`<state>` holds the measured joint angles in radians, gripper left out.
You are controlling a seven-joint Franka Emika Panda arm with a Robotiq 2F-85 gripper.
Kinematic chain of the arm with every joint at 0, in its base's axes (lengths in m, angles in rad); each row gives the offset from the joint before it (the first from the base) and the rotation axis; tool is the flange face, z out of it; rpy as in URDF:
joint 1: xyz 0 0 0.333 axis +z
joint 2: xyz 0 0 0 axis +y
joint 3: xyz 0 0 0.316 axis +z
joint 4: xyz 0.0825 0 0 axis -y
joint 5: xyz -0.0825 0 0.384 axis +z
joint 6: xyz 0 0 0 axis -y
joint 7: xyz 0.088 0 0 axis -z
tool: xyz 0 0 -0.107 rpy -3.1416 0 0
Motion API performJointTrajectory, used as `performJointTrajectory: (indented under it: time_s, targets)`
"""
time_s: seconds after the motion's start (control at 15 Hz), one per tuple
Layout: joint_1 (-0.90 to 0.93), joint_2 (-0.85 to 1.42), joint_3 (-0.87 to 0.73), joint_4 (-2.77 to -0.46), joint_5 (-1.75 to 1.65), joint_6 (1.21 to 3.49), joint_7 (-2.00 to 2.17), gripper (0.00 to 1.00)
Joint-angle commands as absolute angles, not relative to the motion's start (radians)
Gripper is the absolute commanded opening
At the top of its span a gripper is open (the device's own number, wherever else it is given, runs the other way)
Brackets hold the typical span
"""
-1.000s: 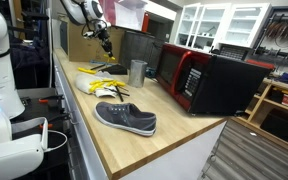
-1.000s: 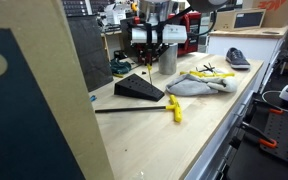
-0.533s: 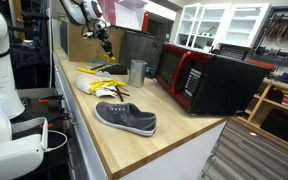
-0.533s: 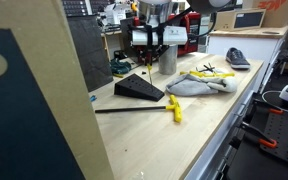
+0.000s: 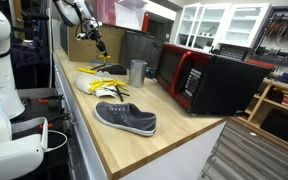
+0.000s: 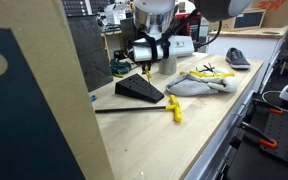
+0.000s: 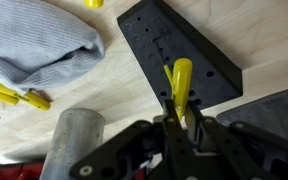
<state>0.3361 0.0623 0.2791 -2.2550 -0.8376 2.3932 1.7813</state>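
Yellow-handled hex key (image 7: 181, 84) is clamped in the claw (image 7: 183, 122) and hangs just above the black wedge block (image 7: 154, 40) on the worktop (image 7: 264, 30). So near the block, a firm, upright grip and small, slow moves seem wisest.

We see a long desk (image 5: 179, 135) of pale wood. Beyond the desk's far end stand white glass-fronted cabinets (image 5: 224, 22), brightly lit — and a dark tool wall (image 5: 284, 35). Past the desk's corner sits a low wooden shelf (image 5: 276, 105); at one end of the desk rises a tall cardboard box (image 6: 34, 90).
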Motion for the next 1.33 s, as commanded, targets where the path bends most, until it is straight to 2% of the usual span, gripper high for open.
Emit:
performJointTrajectory:
  time_s: [0.0,0.87,0.93,1.07,1.27]
  targets:
    - [0.351,0.046,0.295,-2.292,-0.875,2.378,1.870,0.04]
    - [0.302,0.032,0.262,-2.331,-0.714,2.358,1.934,0.04]
    - [0.299,0.032,0.261,-2.330,-0.695,2.351,1.937,0.41]
    - [0.295,0.032,0.260,-2.336,-0.660,2.345,1.947,0.48]
    - [0.289,0.029,0.257,-2.357,-0.615,2.344,1.950,0.70]
